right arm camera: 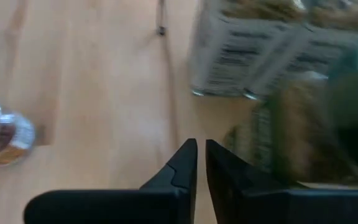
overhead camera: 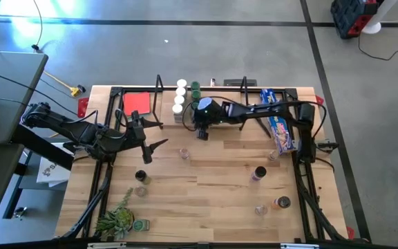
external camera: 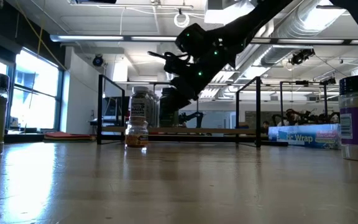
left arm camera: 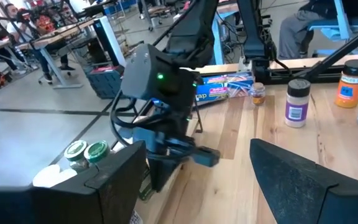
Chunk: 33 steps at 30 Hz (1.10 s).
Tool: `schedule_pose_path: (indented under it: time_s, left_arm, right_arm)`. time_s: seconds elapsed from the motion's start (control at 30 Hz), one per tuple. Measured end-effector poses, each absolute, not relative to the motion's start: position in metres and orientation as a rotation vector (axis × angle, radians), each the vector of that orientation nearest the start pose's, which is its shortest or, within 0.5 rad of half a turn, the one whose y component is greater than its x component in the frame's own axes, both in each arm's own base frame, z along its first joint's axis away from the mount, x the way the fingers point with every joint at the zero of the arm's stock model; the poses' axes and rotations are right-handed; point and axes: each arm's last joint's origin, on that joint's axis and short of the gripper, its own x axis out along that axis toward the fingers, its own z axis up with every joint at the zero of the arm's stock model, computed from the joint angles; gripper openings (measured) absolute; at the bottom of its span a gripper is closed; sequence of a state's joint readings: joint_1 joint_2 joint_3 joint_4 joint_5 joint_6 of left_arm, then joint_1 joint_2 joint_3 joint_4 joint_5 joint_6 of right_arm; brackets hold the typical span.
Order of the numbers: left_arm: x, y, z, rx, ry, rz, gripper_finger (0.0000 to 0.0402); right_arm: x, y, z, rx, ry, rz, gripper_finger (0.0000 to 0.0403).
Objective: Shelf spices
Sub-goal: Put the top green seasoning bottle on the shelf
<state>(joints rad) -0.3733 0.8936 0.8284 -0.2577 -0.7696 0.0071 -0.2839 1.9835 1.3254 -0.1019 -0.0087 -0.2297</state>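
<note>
Right gripper (right arm camera: 201,163) clenched on nothing just beside the jars (overhead camera: 180,97) grouped on the shelf (overhead camera: 159,88), evidently clear of a placement; left gripper (overhead camera: 150,135) waits spread nearby over the bench (overhead camera: 213,200).

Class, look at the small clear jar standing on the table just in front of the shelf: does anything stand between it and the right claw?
Nothing visible does. The right claw, shut and empty, hangs beside the shelved jars; bare table separates it from the small clear jar.
</note>
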Motion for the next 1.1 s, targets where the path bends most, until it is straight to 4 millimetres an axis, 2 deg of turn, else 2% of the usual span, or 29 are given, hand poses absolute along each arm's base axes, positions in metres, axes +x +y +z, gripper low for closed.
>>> schedule_pose_path:
  time_s: [0.17,0.53,0.77,0.87,1.03,1.1]
  left_arm:
    - [0.181,-0.049,0.325,0.170,0.273,0.393,0.0286]
    - [0.181,-0.049,0.325,0.169,0.272,0.393,0.0286]
    - [0.181,-0.049,0.325,0.169,0.271,0.396,0.0286]
    - [0.181,-0.049,0.325,0.162,0.270,0.397,0.0286]
    - [0.181,-0.049,0.325,0.161,0.270,0.396,0.0286]
    - [0.181,-0.049,0.325,0.161,0.270,0.396,0.0286]
  right_arm:
    - [0.403,-0.132,0.178,-0.075,0.798,-0.225,0.0025]
    - [0.401,-0.142,0.179,-0.043,0.778,-0.279,0.0025]
    - [0.402,-0.144,0.180,-0.020,0.760,-0.293,0.0025]
    - [0.402,-0.138,0.183,-0.029,0.764,-0.263,0.0025]
    - [0.386,-0.130,0.199,-0.055,0.861,-0.221,0.0025]
    - [0.377,-0.134,0.204,-0.051,0.916,-0.245,0.0025]
